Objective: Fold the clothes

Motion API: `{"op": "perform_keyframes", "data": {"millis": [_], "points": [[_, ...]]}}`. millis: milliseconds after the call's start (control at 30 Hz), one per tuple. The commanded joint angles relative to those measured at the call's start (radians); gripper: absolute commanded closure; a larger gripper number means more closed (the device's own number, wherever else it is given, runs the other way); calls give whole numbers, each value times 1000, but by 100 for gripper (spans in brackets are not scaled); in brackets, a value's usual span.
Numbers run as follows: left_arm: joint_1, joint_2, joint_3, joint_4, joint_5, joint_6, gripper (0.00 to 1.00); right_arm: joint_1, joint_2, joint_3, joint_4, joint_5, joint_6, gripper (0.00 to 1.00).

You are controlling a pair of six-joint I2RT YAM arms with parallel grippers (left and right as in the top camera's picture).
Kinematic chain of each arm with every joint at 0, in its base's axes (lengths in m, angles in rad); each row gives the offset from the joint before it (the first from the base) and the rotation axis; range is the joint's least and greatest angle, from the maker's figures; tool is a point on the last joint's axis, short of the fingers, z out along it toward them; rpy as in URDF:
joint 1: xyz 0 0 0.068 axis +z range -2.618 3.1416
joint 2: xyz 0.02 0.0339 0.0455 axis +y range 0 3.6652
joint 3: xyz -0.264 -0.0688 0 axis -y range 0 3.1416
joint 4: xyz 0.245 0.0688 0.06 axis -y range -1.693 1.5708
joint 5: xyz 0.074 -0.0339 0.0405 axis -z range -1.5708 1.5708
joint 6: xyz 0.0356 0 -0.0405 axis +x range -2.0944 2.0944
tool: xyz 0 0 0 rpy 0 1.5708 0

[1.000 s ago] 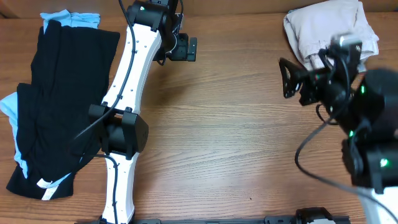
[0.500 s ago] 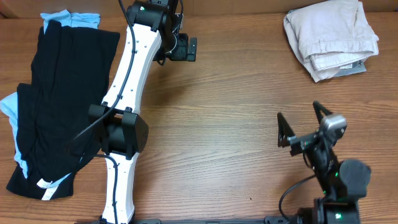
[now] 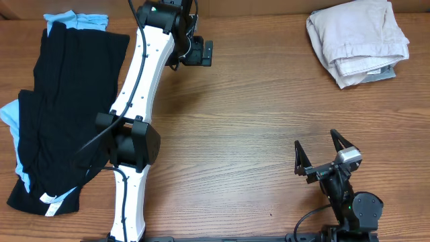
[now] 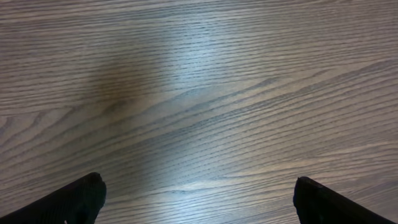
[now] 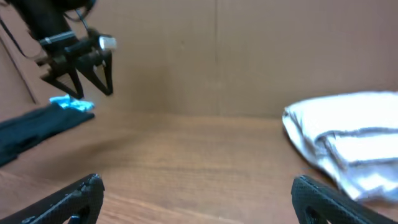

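The beige shorts [image 3: 359,39] lie folded in a compact pile at the table's far right corner; in the right wrist view the shorts [image 5: 348,134] show at the right. My right gripper [image 3: 316,140] is low at the near right, far from the pile, open with nothing between its fingers [image 5: 81,196]. My left gripper [image 3: 201,52] hovers over bare wood at the far middle. Its fingers [image 4: 78,199] stand wide apart with nothing between them, and the left gripper [image 5: 78,71] also shows from the right wrist, hanging above the table.
A black garment [image 3: 67,114] sprawls over light-blue jeans [image 3: 75,19] along the table's left side. The left arm's white links [image 3: 138,101] stretch from the near edge to the far middle. A cardboard wall [image 5: 217,56] closes the far side.
My right arm has drawn back from beside the shorts to the table's near right edge, gripper still open. The left arm and the clothes have not moved.
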Motion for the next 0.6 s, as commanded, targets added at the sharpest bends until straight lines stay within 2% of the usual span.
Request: {"op": "perform_keyframes", "data": {"millis": [0, 267, 567], "points": [[-4, -26, -6, 2, -10, 1, 0, -1, -33, -11, -49, 68, -3, 0], [-4, -26, -6, 2, -10, 1, 0, -1, -32, -11, -60, 158, -4, 0], [-4, -26, -6, 2, -10, 1, 0, -1, -32, -10, -60, 161, -4, 0]]}}
